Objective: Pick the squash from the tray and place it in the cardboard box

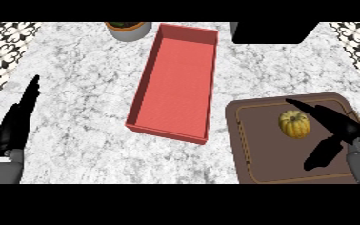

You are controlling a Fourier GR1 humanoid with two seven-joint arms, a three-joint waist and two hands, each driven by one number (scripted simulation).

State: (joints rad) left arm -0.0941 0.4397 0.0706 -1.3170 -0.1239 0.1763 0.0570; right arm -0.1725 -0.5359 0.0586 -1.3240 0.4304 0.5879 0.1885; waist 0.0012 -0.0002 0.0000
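Marble counter carries everything. At its left edge the left hand rests, fingers straight. Mid-counter lies the red box (cardboard, per the task). In the tray, near its middle, slightly toward the far side, sits the squash; the right hand spreads around it, unclosed, and the round squash may roll away if nudged.

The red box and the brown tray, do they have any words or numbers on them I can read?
None: no words, numbers or signs show anywhere.
The long red open box is plain.
The dark brown rectangular tray is plain too.
The small yellow ribbed squash has no label.
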